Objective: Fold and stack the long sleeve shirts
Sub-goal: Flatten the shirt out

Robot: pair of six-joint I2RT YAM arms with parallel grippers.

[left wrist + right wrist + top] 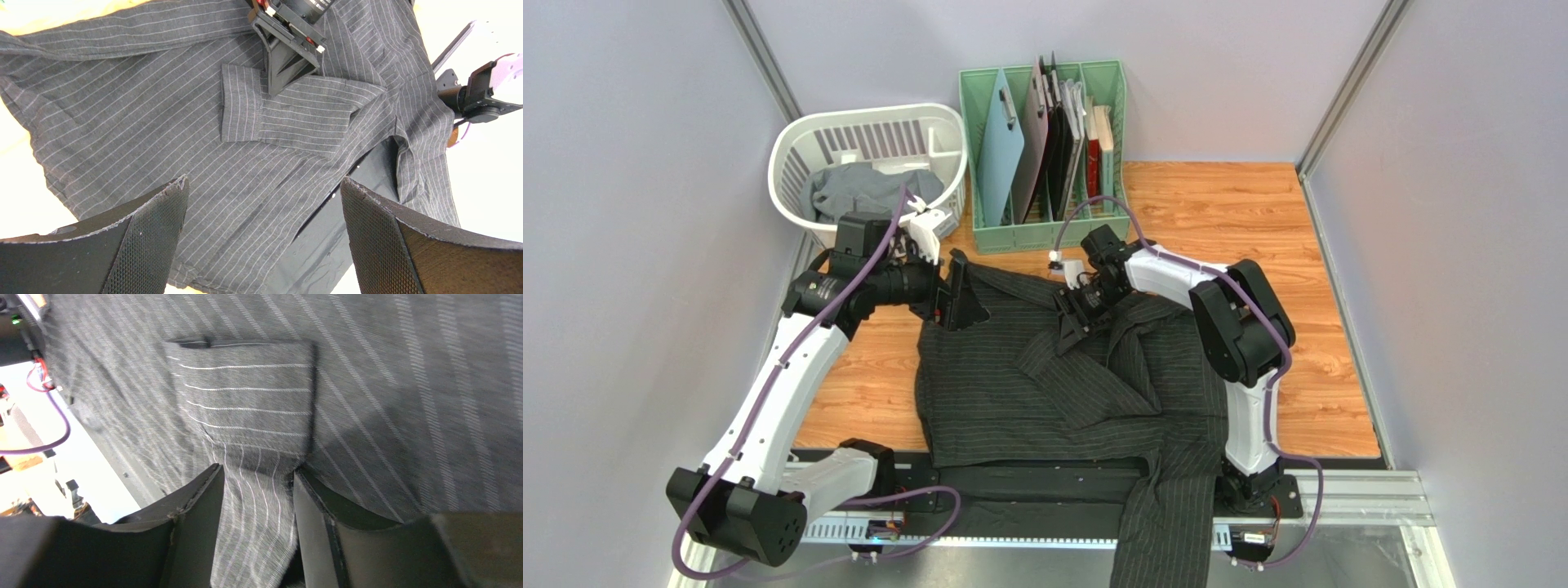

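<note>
Right tool (pixel 258 471) astride cuff (pixel 245 398) of black pinstriped shirt (pixel 1051 392).
Jaws part-open, cuff between them; left tool (pixel 264 187) wide open, shirt ahead of it.

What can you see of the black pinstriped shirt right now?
The black pinstriped shirt is soft woven cloth, dark with thin pale stripes, lying spread and rumpled on the wooden table between the arms. One sleeve hangs over the near edge; the other is folded across the body, its cuff flat on top. The right gripper straddles that sleeve behind the cuff; whether it grips is unclear. The left gripper hangs open above it.
</note>
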